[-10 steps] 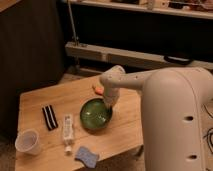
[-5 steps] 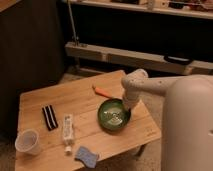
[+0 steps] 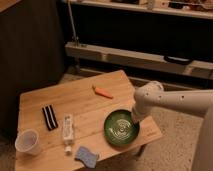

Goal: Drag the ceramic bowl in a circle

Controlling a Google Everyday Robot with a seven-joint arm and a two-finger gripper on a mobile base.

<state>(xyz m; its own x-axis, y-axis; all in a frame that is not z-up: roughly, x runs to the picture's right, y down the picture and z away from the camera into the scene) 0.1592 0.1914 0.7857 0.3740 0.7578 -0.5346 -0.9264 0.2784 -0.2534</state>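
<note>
On the wooden table (image 3: pixel 85 102), the gripper (image 3: pixel 135 119) is clenched on the right rim of the ceramic bowl (image 3: pixel 120 128), which holds nothing. Left of the gripper lie a tube (image 3: pixel 67 130), black packet (image 3: pixel 49 117), blue sponge (image 3: pixel 86 156), and an empty cup (image 3: pixel 27 142); behind it, a carrot (image 3: pixel 103 92).

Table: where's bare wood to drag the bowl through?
The widest bare patch of the table lies back-left, between the carrot and the black bar. The front-left is crowded: cup, tube, sponge. The bowl sits near the right corner; the shut claw is at its rim.
</note>
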